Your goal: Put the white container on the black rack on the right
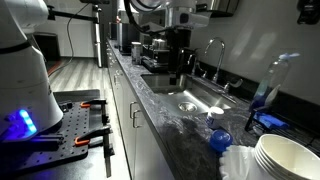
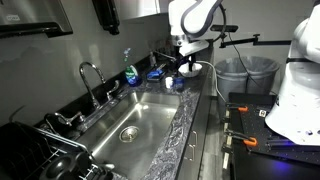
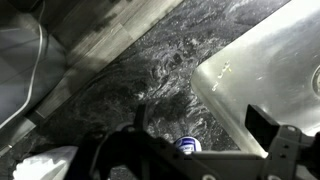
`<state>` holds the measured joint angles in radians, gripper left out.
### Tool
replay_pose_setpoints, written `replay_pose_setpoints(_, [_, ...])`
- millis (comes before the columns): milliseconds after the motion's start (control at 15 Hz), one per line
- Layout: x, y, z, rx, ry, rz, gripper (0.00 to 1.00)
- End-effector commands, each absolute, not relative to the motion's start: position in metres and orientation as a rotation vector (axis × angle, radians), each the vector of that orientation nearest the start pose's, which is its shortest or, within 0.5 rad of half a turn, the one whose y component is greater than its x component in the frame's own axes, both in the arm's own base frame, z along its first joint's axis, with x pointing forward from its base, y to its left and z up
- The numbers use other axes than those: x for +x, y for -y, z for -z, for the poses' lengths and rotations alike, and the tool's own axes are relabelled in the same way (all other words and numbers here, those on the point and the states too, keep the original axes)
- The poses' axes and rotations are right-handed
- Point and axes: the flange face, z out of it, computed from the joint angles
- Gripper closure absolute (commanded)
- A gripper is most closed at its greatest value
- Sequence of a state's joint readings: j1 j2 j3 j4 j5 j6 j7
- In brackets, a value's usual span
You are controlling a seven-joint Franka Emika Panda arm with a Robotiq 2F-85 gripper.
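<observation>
— What sort of room is this?

— A kitchen. A long bench [image 1: 172, 132] of dark marbled stone runs along a grey wall, with a steel sink [image 1: 195, 98] sunk into it.

— Start at the near end of the bench.

— In an exterior view the near corner holds a stack of white bowls [image 1: 288, 158]. Crumpled white paper [image 1: 238, 162] lies against the stack, and a round blue object [image 1: 218, 140] sits just beyond it.

— And the black rack?

— The black rack [image 1: 262, 120], made of thin wire bars, stands at the back edge of the bench behind the bowls. They hide part of it.

— Where is the white container?

— The white container [image 3: 188, 146] rests on the bare stone just off a corner of the sink. It is apart from the rack and not on it. Seen from above in the wrist view, it is small and round with a blue mark on it.

— What is the gripper doing?

— The gripper [image 3: 200, 135] hangs over that spot with its fingers spread wide, gripping nothing. The container shows on the stone below the gap. The fingers are well above it. In an exterior view the arm [image 2: 192, 20] reaches down over that end of the bench.

— And farther along?

— Past the sink stands a dark rack with steel pots [image 1: 155, 50].
</observation>
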<state>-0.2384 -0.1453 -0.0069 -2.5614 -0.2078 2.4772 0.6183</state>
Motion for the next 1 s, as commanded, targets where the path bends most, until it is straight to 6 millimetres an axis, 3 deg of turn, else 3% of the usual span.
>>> replay_pose_setpoints(0, [0.46, 0.128, -0.303, -3.057, -1.244, 0.229, 0.0])
replay_pose_setpoints(467, [0.497, 0.174, -0.277, -3.052, -1.448, 0.244, 0.0])
replay_pose_setpoints(600, [0.504, 0.178, -0.272, -3.049, -1.435, 0.218, 0.0])
replay_pose_setpoints(667, [0.504, 0.17, -0.274, -3.054, -1.377, 0.205, 0.0])
replay_pose_setpoints(733, [0.496, 0.178, -0.272, -3.054, -1.415, 0.212, 0.0])
replay_pose_setpoints(933, [0.497, 0.177, -0.269, -3.058, -1.413, 0.203, 0.0])
